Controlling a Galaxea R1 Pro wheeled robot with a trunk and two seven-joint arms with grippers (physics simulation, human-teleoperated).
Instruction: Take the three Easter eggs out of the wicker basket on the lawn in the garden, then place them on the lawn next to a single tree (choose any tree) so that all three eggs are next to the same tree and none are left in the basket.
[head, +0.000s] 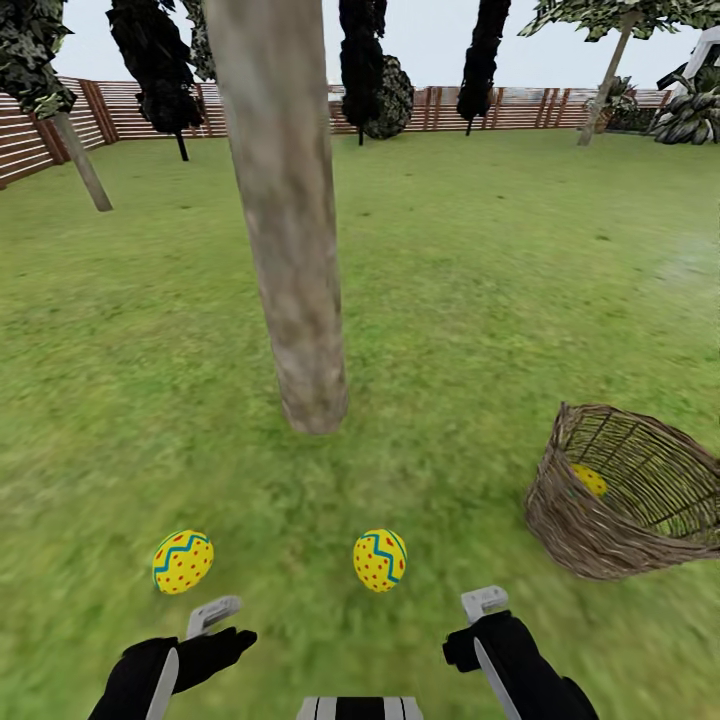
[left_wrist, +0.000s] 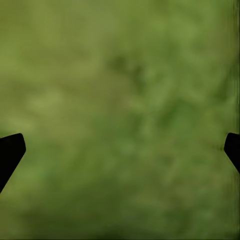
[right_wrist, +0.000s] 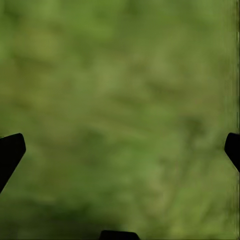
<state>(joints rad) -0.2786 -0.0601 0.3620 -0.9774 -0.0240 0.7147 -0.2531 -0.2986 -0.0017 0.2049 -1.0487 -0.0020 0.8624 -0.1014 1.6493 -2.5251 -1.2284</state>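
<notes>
Two yellow Easter eggs with red dots and teal zigzags lie on the lawn (head: 480, 280) in front of the tree trunk (head: 290, 260), one (head: 183, 561) at the left and one (head: 380, 559) near the middle. The wicker basket (head: 585, 545) leans on the grass at the right, and a third egg (head: 590, 479) shows inside it. My left arm (head: 170, 665) hangs just in front of the left egg. My right arm (head: 510, 655) hangs between the middle egg and the basket. The left gripper (left_wrist: 125, 150) and right gripper (right_wrist: 125, 150) are open over bare grass, holding nothing.
A brown slat fence (head: 130, 108) rings the garden far back. Dark cone-shaped trees (head: 160, 60) and a bush (head: 390, 100) stand along it. Another pale-trunked tree (head: 605, 80) stands at the far right, and a leaning trunk (head: 82, 160) at the far left.
</notes>
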